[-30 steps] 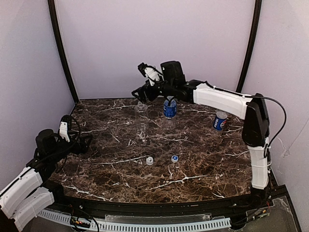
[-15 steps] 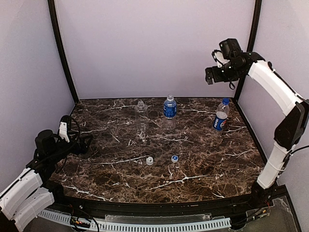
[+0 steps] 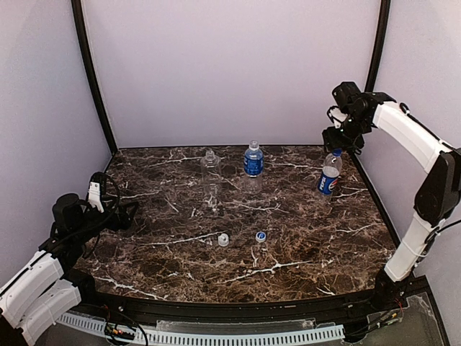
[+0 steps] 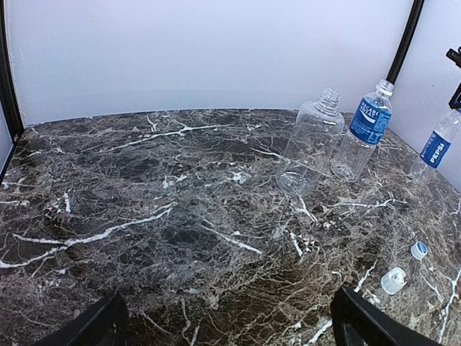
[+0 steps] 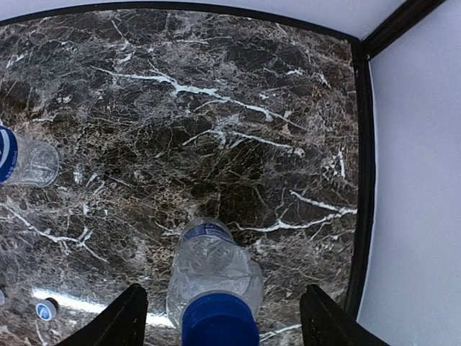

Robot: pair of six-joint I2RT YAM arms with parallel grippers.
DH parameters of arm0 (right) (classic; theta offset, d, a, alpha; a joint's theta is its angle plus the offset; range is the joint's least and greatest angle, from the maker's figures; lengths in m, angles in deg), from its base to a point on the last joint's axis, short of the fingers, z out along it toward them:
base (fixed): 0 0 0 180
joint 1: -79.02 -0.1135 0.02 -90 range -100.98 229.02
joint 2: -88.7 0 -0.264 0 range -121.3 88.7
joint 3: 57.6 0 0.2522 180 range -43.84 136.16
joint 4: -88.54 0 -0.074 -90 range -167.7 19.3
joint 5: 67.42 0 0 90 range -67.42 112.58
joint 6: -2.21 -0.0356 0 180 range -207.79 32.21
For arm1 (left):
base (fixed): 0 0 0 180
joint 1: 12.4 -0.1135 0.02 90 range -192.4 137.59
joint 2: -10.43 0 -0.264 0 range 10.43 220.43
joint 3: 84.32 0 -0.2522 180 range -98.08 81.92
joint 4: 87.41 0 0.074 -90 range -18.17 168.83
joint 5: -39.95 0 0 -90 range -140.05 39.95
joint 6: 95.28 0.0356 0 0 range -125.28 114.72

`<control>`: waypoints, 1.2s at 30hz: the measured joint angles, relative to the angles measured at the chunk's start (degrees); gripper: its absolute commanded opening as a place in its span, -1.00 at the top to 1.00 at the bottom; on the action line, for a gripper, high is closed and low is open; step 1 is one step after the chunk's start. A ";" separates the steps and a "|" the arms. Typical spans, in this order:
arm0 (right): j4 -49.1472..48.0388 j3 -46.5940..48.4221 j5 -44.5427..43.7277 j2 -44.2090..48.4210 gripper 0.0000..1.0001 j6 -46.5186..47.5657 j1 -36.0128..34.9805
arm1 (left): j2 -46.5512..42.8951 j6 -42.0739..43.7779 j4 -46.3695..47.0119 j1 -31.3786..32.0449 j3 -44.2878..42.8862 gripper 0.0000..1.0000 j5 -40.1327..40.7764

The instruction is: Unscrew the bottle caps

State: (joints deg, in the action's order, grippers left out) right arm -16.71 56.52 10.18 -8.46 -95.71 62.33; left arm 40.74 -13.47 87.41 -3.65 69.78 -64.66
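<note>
The Pepsi bottle (image 3: 329, 175) stands at the back right with its blue cap (image 3: 337, 153) on. My right gripper (image 3: 338, 138) hovers just above it, open; in the right wrist view the cap (image 5: 220, 321) lies between the spread fingers (image 5: 124, 317), not touched. The unlabelled bottle (image 3: 210, 164) and the blue-label bottle (image 3: 253, 160) stand uncapped at the back middle. A white cap (image 3: 223, 240) and a blue cap (image 3: 261, 236) lie loose on the table. My left gripper (image 3: 124, 214) is open and empty at the left edge; its view shows the bottles (image 4: 310, 151) far off.
The dark marble table (image 3: 288, 252) is enclosed by pale walls with black corner posts (image 3: 371, 65). The Pepsi bottle stands near the table's right rim (image 5: 362, 180). The loose blue cap (image 5: 47, 310) and the blue-label bottle (image 5: 21, 162) show at the left of the right wrist view.
My right arm swung from over the two middle bottles to the right, rose high, then came down over the Pepsi bottle's cap. The left arm has not moved.
</note>
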 measured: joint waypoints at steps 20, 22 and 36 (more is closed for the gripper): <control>0.33 -1.33 -1.16 0.90 1.00 -1.42 -0.02 | -0.02 0.00 0.42 -0.02 0.00 -0.96 -1.14; -0.17 -0.09 -2.08 1.64 1.00 -1.53 -0.02 | 0.00 0.02 0.48 -0.02 0.00 -0.96 -1.44; -36.57 18.12 7.39 -2.25 1.00 10.49 -25.53 | 2.84 12.85 -0.48 -0.02 -9.68 -0.97 -6.21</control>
State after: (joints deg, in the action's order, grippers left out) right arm -53.28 74.64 17.56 -10.71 -85.22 36.80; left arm 43.58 -0.62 86.93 -3.67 60.10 -70.87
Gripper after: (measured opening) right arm 0.281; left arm 0.986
